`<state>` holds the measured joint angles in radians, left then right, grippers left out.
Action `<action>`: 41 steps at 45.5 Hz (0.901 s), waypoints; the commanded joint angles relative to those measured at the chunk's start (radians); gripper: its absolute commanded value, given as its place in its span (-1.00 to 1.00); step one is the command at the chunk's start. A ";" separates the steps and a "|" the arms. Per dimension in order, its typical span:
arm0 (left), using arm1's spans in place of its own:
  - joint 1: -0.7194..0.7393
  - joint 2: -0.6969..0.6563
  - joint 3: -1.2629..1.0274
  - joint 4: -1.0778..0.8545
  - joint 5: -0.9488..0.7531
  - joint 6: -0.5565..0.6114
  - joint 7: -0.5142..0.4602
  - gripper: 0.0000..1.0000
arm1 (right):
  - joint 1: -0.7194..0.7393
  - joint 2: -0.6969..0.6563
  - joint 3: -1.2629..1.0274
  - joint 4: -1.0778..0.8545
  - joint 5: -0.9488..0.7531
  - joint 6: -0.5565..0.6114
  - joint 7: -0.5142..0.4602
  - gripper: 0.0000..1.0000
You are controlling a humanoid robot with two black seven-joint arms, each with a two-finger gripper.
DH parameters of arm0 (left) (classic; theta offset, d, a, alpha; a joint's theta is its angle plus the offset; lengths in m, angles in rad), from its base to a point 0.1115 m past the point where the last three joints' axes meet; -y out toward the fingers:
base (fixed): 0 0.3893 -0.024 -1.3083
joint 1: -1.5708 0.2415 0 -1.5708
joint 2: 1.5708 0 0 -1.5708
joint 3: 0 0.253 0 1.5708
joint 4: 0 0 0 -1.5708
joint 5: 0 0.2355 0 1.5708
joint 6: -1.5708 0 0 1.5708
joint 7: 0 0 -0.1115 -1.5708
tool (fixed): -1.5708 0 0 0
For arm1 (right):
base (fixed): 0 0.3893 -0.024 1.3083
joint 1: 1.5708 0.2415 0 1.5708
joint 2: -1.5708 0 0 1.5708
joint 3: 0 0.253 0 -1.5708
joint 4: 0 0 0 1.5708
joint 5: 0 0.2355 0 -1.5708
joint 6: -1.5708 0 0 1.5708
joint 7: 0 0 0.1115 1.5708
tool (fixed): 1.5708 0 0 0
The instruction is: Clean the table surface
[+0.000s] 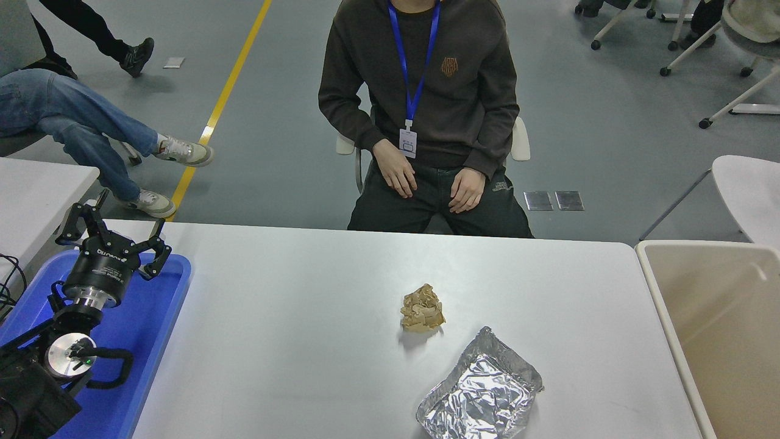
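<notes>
The white table surface fills the lower part of the head view. A crumpled tan paper ball lies near its middle. A crinkled sheet of aluminium foil rests by the front edge, right of centre. My left gripper is parked open over the blue tray at the lower left, holding nothing. The right gripper is out of view.
A blue tray sits at the table's left end under my left arm. A beige bin stands against the right end. A person sits at the far side with hands on their lap. Another white table is at the left.
</notes>
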<state>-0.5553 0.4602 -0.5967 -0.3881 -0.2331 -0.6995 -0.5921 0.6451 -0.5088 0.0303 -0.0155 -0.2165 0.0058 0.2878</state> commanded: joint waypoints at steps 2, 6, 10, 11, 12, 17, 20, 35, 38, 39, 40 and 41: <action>0.000 0.000 0.000 0.000 0.000 0.000 0.000 1.00 | 0.001 -0.079 0.374 0.149 0.037 0.059 -0.001 1.00; 0.000 0.000 0.000 0.000 0.000 0.000 0.000 1.00 | -0.005 -0.089 0.488 0.195 0.037 0.062 -0.001 1.00; 0.000 0.000 0.000 0.000 0.000 0.000 0.000 1.00 | -0.007 -0.088 0.574 0.233 0.039 0.060 -0.001 1.00; 0.000 0.000 0.000 0.000 0.000 0.000 0.000 1.00 | -0.008 -0.088 0.598 0.245 0.039 0.060 -0.001 1.00; 0.000 0.000 0.000 0.000 0.000 0.000 0.000 1.00 | -0.015 -0.086 0.626 0.262 0.039 0.062 -0.001 1.00; 0.000 0.000 0.000 0.000 0.000 0.000 0.000 1.00 | -0.065 -0.089 0.744 0.391 0.037 0.062 0.007 1.00; 0.000 0.000 0.000 0.000 0.000 0.000 0.000 1.00 | -0.108 -0.093 0.786 0.483 0.037 0.062 0.010 1.00; 0.000 0.000 0.000 0.000 0.000 0.000 0.000 1.00 | -0.165 -0.083 0.810 0.724 0.025 0.063 0.007 1.00; 0.000 0.000 0.000 0.000 0.000 0.000 0.000 1.00 | -0.174 -0.082 0.841 0.749 0.025 0.063 0.007 1.00; 0.000 0.000 0.000 0.000 0.000 0.000 0.000 1.00 | -0.176 -0.082 0.849 0.758 0.025 0.063 0.004 1.00; 0.000 0.000 0.000 0.000 0.000 0.000 0.000 1.00 | -0.177 -0.082 0.852 0.767 0.025 0.063 0.002 1.00; 0.000 0.000 0.000 0.000 0.000 0.000 0.000 1.00 | -0.179 -0.079 0.852 0.779 0.025 0.065 0.001 1.00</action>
<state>-0.5553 0.4602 -0.5967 -0.3880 -0.2332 -0.6995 -0.5921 0.5010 -0.5925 0.8154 0.6243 -0.1901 0.0678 0.2949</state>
